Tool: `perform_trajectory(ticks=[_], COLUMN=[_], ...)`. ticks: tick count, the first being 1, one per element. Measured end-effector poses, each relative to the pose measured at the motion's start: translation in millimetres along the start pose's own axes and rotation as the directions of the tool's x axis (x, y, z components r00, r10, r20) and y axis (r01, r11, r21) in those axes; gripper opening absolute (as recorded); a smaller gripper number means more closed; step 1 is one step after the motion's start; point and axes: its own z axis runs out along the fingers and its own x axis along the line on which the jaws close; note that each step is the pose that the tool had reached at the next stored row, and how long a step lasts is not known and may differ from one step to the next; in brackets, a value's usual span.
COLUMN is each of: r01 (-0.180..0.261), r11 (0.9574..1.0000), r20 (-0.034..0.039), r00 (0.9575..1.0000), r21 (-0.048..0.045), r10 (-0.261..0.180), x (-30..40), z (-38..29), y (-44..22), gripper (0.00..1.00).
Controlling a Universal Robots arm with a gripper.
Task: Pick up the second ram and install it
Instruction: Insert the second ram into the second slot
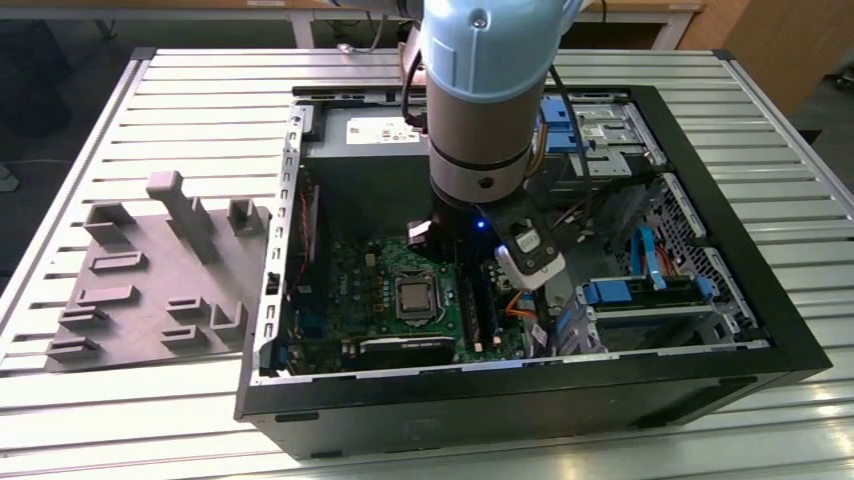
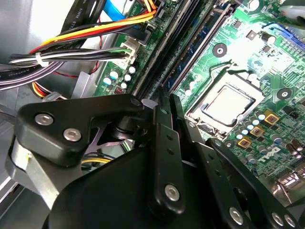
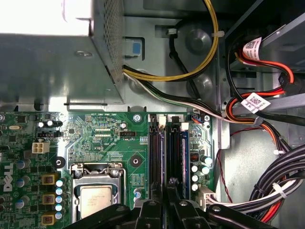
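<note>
The gripper [image 3: 164,200] stood at lower centre of the first wrist view, fingers pinched together over the second ram [image 3: 173,150], whose length ran straight upward between the motherboard [image 3: 102,143] slots.

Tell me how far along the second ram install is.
Pickup looks done: the gripper is inside the case, closed on the second ram, which stands in a slot of the green board. Whether it is fully seated cannot be told.

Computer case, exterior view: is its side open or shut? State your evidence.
Open. No panel covers the computer case; the green board inside shows plainly.
</note>
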Motion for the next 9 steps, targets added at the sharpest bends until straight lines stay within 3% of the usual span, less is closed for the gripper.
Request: perform_trajectory(ticks=[3, 9], r01=[0.000, 0.000], r11=[1.0000, 1.0000], r20=[-0.0001, -0.0001], r00=[1.0000, 1.0000], r21=[0.0002, 0.0001], r10=[0.000, 0.000], x=[-0.1, -1.0], z=[-1.7, -11.3], y=[0.2, 1.2], gripper=[0.19, 0.19])
